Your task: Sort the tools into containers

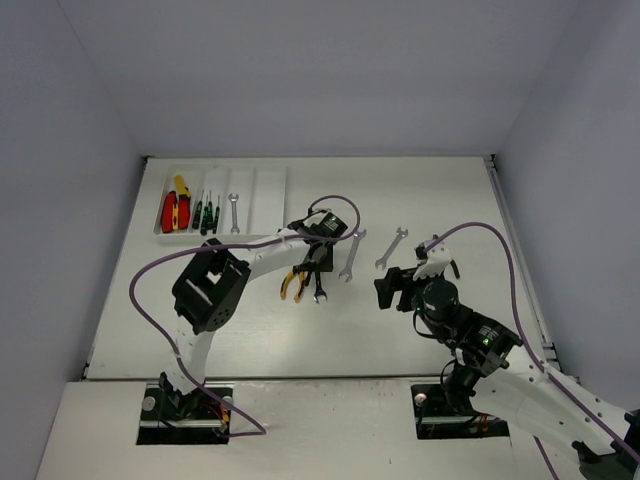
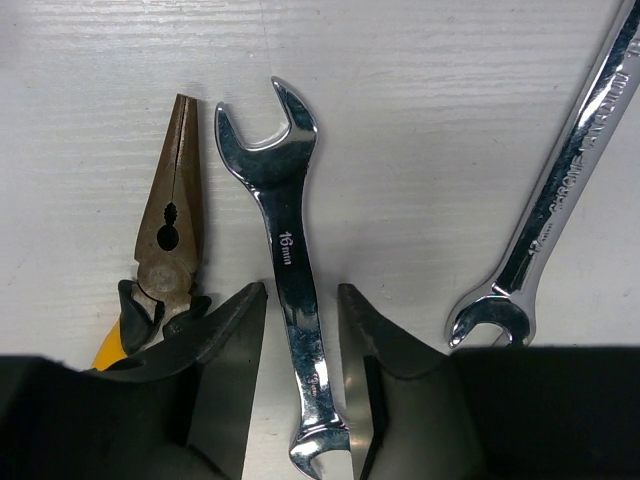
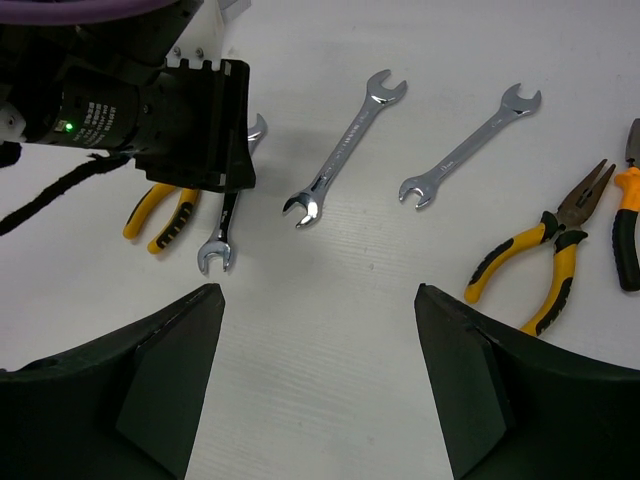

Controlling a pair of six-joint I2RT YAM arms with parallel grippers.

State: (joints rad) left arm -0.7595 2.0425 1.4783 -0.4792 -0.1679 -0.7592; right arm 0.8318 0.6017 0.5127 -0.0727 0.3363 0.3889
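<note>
My left gripper (image 2: 300,292) is closing low over the table, its jaws either side of a silver 16 mm wrench (image 2: 285,260) but not yet shut on it; it also shows in the top view (image 1: 318,262). Yellow-handled pliers (image 2: 168,235) lie just left of that wrench and a second wrench (image 2: 560,190) lies to its right. My right gripper (image 3: 315,300) is open and empty above bare table. Beyond it lie two wrenches (image 3: 345,150) (image 3: 470,145) and yellow-handled pliers (image 3: 540,260). The white tray (image 1: 268,195) at the back left holds red and yellow knives (image 1: 175,210), screwdrivers (image 1: 205,212) and a wrench (image 1: 234,212).
Another pair of orange-handled pliers (image 3: 628,225) lies at the right edge of the right wrist view. The left arm's body (image 3: 150,110) stands over the pliers and wrench at the left there. Grey walls close the table at the back and sides.
</note>
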